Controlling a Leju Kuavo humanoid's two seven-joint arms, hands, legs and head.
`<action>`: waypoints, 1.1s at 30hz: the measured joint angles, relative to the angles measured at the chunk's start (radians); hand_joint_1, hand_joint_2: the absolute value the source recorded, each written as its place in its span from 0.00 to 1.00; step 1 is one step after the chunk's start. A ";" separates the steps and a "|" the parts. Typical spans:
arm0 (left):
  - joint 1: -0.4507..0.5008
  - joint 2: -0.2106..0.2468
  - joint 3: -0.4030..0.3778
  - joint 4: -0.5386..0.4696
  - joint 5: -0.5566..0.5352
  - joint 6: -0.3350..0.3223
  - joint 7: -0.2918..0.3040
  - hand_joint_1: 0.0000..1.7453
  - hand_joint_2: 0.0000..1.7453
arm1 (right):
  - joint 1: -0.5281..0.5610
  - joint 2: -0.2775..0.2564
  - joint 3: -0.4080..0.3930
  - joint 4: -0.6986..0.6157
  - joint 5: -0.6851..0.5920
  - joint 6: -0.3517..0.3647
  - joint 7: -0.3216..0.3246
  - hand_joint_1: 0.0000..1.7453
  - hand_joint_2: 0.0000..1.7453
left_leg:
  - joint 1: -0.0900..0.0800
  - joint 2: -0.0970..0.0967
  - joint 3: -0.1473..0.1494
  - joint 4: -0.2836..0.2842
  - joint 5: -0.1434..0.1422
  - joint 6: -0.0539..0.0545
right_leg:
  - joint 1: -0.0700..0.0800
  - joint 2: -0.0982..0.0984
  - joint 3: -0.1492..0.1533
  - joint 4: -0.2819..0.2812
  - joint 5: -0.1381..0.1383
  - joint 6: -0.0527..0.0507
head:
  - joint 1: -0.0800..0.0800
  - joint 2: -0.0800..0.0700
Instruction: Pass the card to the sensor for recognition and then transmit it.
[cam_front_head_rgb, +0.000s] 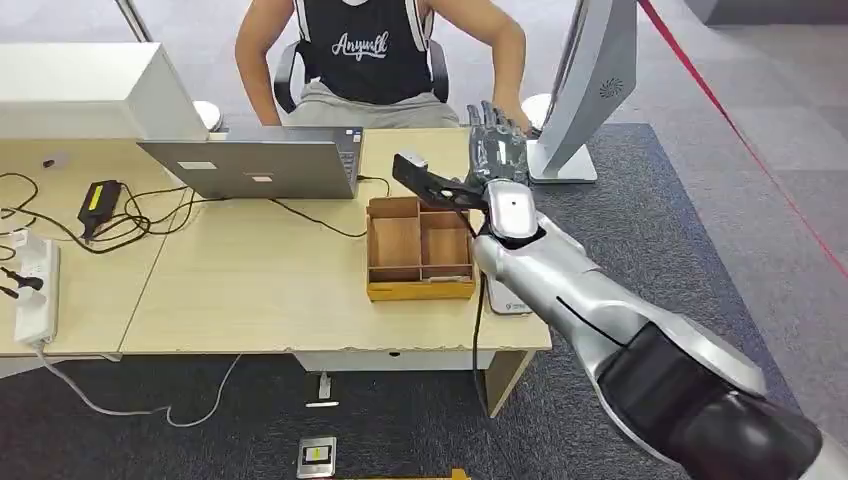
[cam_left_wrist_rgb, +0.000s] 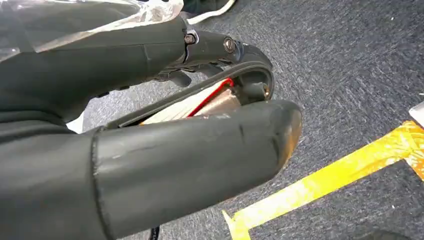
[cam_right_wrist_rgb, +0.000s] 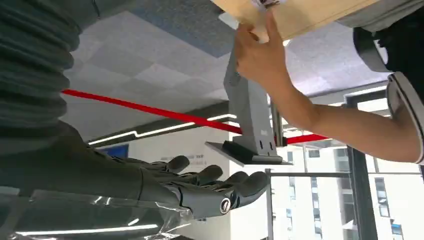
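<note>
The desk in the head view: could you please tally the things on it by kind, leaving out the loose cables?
Laptop: 1
Wooden compartment tray: 1
White power strip: 1
Black power adapter: 1
White box: 1
Total: 5

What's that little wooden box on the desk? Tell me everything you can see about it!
The wooden box is a shallow open tray of light brown wood, with thin walls splitting it into several compartments that look empty. It sits flat on the pale desk, in front of the grey laptop and a bit to the robot's right of it. A black cable runs close by its far corner. The robot's right arm reaches past its right side, and the right hand is raised beyond it, not touching it.
</note>
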 joint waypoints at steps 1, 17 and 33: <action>0.002 0.000 0.000 0.000 0.001 0.002 0.000 0.00 0.00 | 0.004 -0.002 -0.005 -0.009 -0.019 -0.013 -0.021 0.00 0.00 | 0.000 0.000 0.000 0.000 0.000 0.000 | 0.000 0.000 0.000 0.000 0.000 0.000 | 0.000 0.000; 0.038 0.004 0.045 0.003 0.081 0.048 -0.024 0.00 0.00 | 0.322 -0.100 -0.062 -0.433 -0.233 -0.046 -0.266 0.00 1.00 | 0.000 0.000 0.000 0.000 0.000 0.000 | 0.000 0.000 0.000 0.000 -0.001 0.000 | 0.000 0.000; 0.039 0.006 0.052 0.004 0.076 0.047 -0.011 0.00 0.00 | 0.430 -0.145 -0.066 -0.567 -0.146 0.034 -0.239 0.00 1.00 | 0.000 0.000 0.000 0.000 0.000 0.000 | 0.000 0.000 0.000 0.000 -0.001 -0.001 | 0.000 0.000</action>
